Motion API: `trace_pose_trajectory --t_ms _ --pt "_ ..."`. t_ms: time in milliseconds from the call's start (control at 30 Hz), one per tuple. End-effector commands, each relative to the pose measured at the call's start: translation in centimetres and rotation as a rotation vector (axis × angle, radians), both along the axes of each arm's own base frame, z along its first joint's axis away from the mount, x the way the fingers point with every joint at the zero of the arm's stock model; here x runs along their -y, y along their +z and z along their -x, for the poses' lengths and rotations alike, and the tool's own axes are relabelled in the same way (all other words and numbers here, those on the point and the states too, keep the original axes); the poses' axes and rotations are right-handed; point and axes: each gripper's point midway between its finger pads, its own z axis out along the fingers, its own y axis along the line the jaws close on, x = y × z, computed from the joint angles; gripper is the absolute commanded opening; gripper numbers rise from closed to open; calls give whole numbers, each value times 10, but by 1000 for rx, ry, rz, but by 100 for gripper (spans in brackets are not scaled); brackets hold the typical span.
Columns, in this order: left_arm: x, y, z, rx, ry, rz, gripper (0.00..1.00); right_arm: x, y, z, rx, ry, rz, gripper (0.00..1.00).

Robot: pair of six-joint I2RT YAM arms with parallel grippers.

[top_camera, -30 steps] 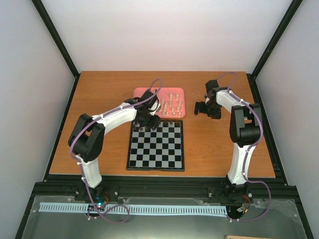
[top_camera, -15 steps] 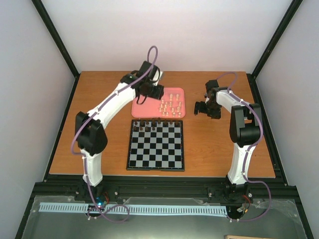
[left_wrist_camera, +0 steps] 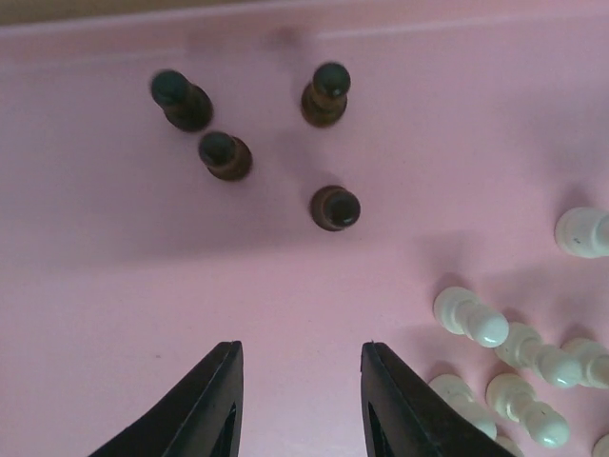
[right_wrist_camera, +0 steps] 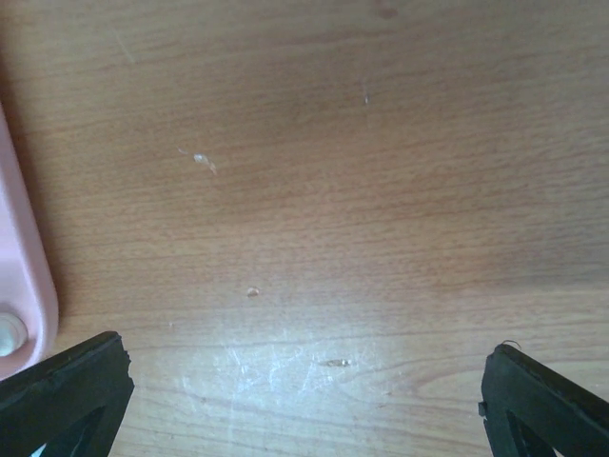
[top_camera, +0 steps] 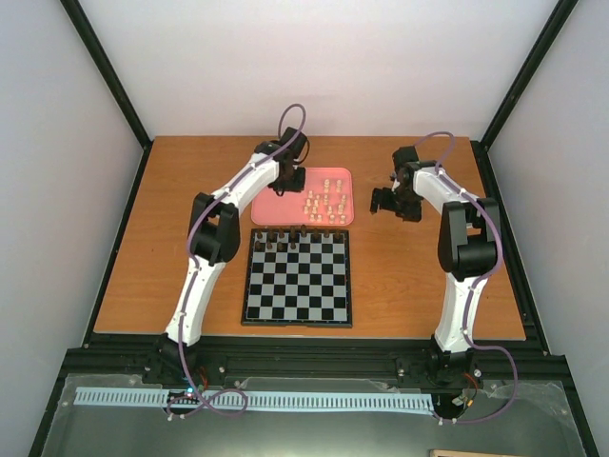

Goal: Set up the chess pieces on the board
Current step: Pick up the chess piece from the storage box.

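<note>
While the left arm stretches far across the wooden surface (top_camera: pixel 143 238), the left tool (left_wrist_camera: pixel 300 405) hangs above the left part of the pink tray (top_camera: pixel 271 205), its jaws partly apart with only pink tray floor showing between them, so it has hold of nothing. Just ahead of its fingertips (left_wrist_camera: pixel 217 400) in the left wrist view stand 4 dark chess pieces (left_wrist_camera: pixel 335 208), all upright and apart from one another: 1 nearest the tool, 1 beyond that, and 2 more off to the left. To the right of the tool in that view, a cluster of cream chess pieces (left_wrist_camera: pixel 473 318) sits on the tray floor, packed close, some touching; whether each is upright or tipped I cannot tell. Seen from above, this cream cluster occupies the tray's right half. The board (top_camera: pixel 297 286) lies on the surface just in front of the tray, nearer the arm bases, and a row of dark pieces (top_camera: pixel 295 238) stands along its far edge, next to the tray. The right tool (right_wrist_camera: pixel 304 400) hovers over wood to the right of the tray, jaws spread wide and gripping nothing; the tray's rounded corner, with 1 cream piece in it, shows at the left edge of the right wrist view.
</note>
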Motion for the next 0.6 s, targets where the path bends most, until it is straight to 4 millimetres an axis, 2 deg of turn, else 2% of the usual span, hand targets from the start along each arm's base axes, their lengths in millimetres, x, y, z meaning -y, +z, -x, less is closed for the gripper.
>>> trace_pose_trajectory --t_ms 0,167,400,567 --pt "13 17 -9 38 20 67 37 1 -5 -5 -18 7 9 100" --pt "15 2 -14 22 28 85 37 2 -12 -2 -41 9 14 100" --pt "15 -17 -32 19 49 132 37 6 -17 2 -60 11 39 100" --pt "13 -28 -35 3 58 136 37 7 -20 2 -76 11 52 100"
